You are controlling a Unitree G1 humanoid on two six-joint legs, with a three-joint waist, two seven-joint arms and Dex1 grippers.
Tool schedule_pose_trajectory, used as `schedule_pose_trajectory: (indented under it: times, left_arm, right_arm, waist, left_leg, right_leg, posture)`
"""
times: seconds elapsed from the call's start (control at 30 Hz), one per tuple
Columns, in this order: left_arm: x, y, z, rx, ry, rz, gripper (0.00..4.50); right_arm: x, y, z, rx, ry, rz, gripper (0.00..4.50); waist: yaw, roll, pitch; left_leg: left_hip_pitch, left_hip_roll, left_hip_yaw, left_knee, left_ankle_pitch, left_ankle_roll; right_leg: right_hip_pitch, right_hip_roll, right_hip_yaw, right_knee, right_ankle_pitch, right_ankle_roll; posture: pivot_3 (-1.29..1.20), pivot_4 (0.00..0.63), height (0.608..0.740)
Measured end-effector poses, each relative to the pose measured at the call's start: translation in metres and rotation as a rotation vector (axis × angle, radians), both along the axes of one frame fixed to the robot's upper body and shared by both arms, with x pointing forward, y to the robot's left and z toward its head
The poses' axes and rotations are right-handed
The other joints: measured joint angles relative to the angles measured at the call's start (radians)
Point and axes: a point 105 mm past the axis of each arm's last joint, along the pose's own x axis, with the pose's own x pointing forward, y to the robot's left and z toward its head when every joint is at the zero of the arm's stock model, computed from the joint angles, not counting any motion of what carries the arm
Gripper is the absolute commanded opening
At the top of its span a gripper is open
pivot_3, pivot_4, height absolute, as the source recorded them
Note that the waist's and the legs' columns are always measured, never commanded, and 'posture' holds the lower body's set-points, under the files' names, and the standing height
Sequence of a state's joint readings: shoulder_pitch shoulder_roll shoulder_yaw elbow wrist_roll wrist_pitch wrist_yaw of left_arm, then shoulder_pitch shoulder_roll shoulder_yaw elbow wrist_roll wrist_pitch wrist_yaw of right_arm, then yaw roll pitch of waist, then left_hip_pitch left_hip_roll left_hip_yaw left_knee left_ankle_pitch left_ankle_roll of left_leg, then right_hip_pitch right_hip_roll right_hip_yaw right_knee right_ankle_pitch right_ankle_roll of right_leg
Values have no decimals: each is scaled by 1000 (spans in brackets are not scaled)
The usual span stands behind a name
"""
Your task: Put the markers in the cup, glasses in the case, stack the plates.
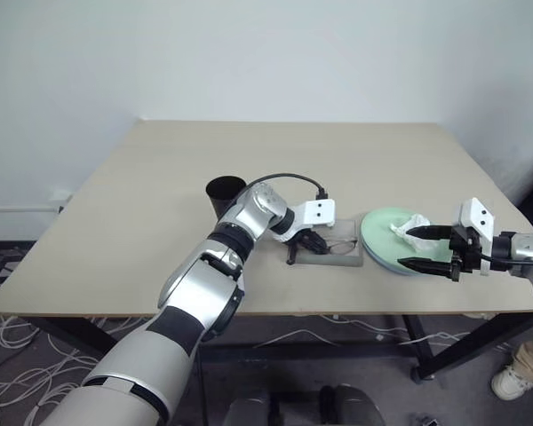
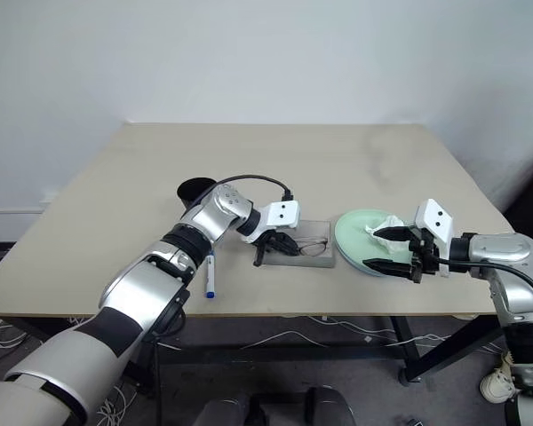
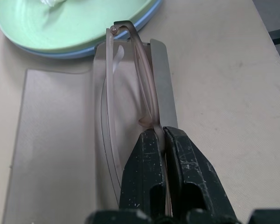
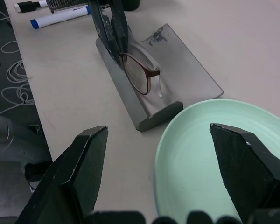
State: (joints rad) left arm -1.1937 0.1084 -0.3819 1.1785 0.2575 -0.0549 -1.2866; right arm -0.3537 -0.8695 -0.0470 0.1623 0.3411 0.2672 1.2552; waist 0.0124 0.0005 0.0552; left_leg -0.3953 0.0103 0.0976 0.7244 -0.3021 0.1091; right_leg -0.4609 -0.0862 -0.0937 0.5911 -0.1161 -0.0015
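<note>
2 markers, 1 cup, 1 glasses, 1 case, 2 plates, 1 tissue

Left gripper pinched closed; right gripper fingers spread wide

The thin brown-framed glasses are held upright on edge inside the open flat grey case. Just beside the case, the pale mint green plate is stacked on the light blue plate. Behind the case stands the matte black cup. On the case's other side lies the blue-capped white marker.
</note>
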Motion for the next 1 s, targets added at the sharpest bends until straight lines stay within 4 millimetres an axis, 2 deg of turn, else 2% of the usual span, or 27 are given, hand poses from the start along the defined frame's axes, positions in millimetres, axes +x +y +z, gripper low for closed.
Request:
schedule_pose_trajectory:
  times: [0.3,0.63,0.77,1.0]
  left_arm:
    - [-2,5,-2,24,18,-14,129]
    - [5,3,-4,11,-68,10,129]
    - [8,1,-4,1,-110,8,1325]
    - [11,-2,-1,-20,-154,17,3730]
  right_arm:
    - [0,0,0,0,0,-1,3789]
    - [1,0,0,0,-3,-8,3789]
    - [1,0,0,0,-4,-8,3789]
    - [1,0,0,0,-4,-8,3789]
  waist:
    - [0,0,0]
    - [1,0,0]
    - [1,0,0]
    - [1,0,0]
  left_leg:
    - [-1,0,0,1,0,0]
    - [0,0,0,1,0,0]
    - [-1,0,0,2,0,0]
    - [-1,0,0,2,-1,0]
  right_leg:
    - [0,0,0,0,0,0]
    - [0,0,0,0,0,0]
    - [0,0,0,0,0,0]
    - [0,0,0,0,0,0]
  posture:
    - [0,0,740]
    - [0,0,740]
    - [0,0,740]
    - [0,0,740]
